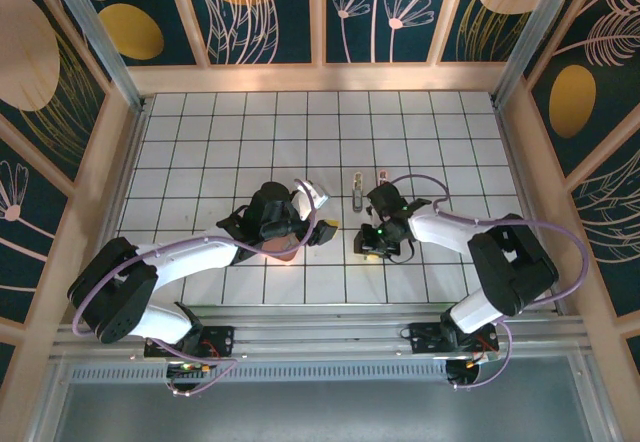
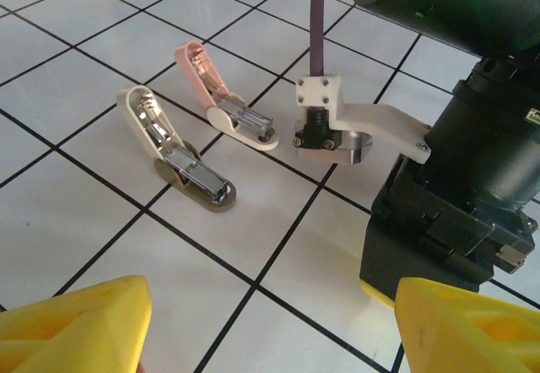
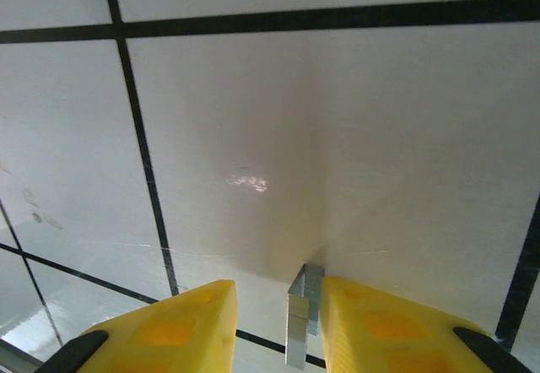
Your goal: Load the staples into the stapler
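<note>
Two small staplers lie opened on the white tiled table: a beige stapler (image 2: 175, 152) (image 1: 358, 191) and, beyond it, a pink stapler (image 2: 226, 100) (image 1: 383, 176). A short grey strip of staples (image 3: 302, 321) sits between the yellow fingers of my right gripper (image 3: 278, 327) (image 1: 372, 246), low over the table. The strip rests against the right finger (image 3: 380, 327), with a clear gap to the left one, so the jaws stand open. My left gripper (image 2: 274, 327) (image 1: 322, 232) is wide open and holds nothing, just in front of the staplers.
The right arm's black wrist (image 2: 472, 162) and its white camera bracket (image 2: 354, 120) stand close to the right of the staplers. Wood-framed walls (image 1: 320, 77) stand at the back and both sides of the table (image 1: 250, 132).
</note>
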You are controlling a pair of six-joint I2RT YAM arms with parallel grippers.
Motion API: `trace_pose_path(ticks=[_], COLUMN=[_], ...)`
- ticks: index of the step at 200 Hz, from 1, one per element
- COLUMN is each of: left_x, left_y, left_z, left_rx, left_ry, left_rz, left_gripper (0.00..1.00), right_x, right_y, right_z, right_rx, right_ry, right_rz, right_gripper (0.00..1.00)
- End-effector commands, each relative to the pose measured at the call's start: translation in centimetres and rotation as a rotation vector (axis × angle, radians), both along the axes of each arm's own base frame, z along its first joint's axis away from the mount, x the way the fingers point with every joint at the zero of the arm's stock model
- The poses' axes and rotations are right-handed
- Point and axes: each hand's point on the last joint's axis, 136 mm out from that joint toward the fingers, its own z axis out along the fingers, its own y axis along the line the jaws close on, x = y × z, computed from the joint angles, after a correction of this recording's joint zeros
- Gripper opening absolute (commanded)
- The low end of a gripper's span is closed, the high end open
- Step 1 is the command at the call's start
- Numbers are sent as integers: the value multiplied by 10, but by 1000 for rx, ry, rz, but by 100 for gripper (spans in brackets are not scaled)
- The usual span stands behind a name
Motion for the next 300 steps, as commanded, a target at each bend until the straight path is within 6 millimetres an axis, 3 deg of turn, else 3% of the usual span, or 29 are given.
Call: trace_pose_path(ticks=[1,87,183,223,300], left_x=[2,0,-1,0,-1], left_y=[2,3,-2,-4,-7], left_z=[10,8,7,7,8], left_rx=[-22,-16,-32,-38,-47], left_ry=[-26,-26,-27,-25,-15], left_rz=[9,7,-19,-25,-36], left_gripper=[76,76,76,76,76], right_x=[-1,-7,-11,-18,-26], right_y=[-7,-14,19,19,-16], right_z=[-3,-19,16,4,-28], right_rx=[-68,-66,382,383,186], right_ry=[13,30,-22,13,71], right_rz=[-3,4,42,45,-54], right_gripper=[33,20,15,15,16])
